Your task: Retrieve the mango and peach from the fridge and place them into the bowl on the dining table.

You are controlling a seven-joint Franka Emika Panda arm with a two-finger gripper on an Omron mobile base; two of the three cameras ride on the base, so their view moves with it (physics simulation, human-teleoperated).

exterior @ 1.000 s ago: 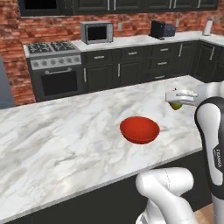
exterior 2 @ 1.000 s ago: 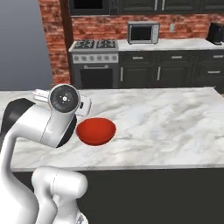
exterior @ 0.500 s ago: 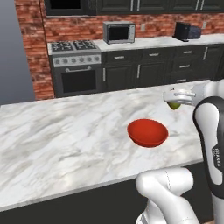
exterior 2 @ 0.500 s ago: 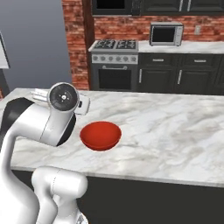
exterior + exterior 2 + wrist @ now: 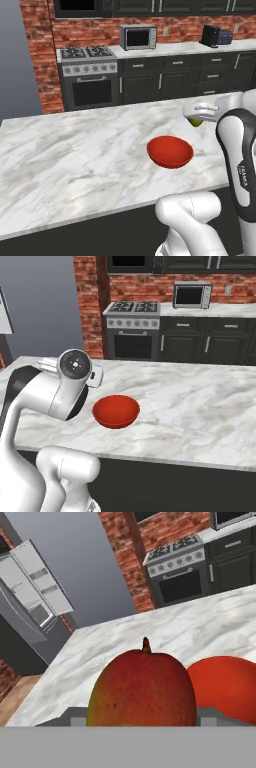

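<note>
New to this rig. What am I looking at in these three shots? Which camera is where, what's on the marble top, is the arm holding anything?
It's a rendered kitchen with a white robot arm on a driving base. Two cameras sit on the base behind the arm, one to its left and one to its right, both looking over the dining table. The third camera is on the hand, looking along the gripper. On the marble lies one red bowl, which looks empty. The gripper holds the mango, the red and yellow-green fruit that looms large in the hand view; from the left base camera it peeks out under the hand, short of the bowl. In the hand view's background stands the fridge, its door open.
</note>
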